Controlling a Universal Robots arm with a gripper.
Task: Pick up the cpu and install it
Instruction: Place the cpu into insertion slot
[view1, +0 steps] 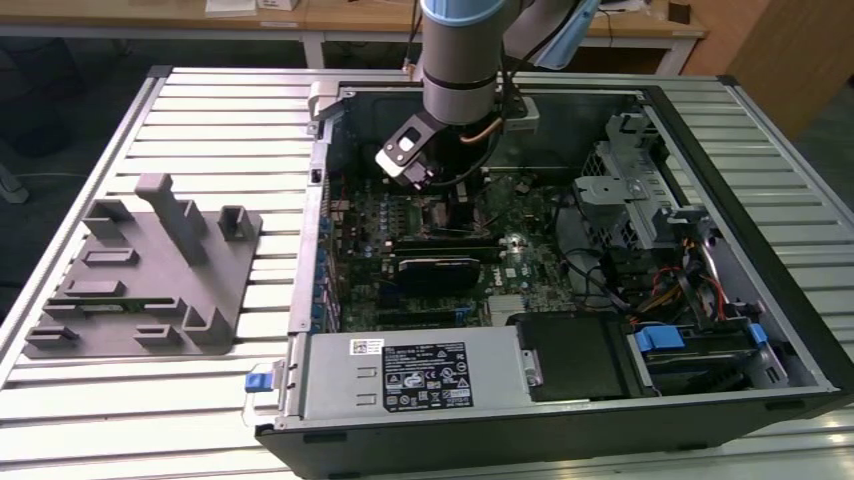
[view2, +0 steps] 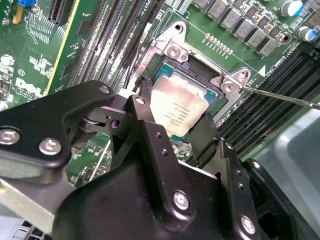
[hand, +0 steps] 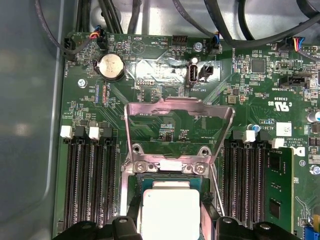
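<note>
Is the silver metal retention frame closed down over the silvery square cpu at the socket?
No: in the first wrist view the silver metal retention frame is flipped open, leaving the silvery square cpu uncovered.

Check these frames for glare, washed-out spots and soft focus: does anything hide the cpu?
First wrist view: the cpu top is washed out near white, glare streaks the open load plate, and the grey case wall is blurred. Second wrist view: the cpu is sharp and evenly lit; the gripper looms dark in front. Exterior view: even light, computer case interior shadowed.
</note>
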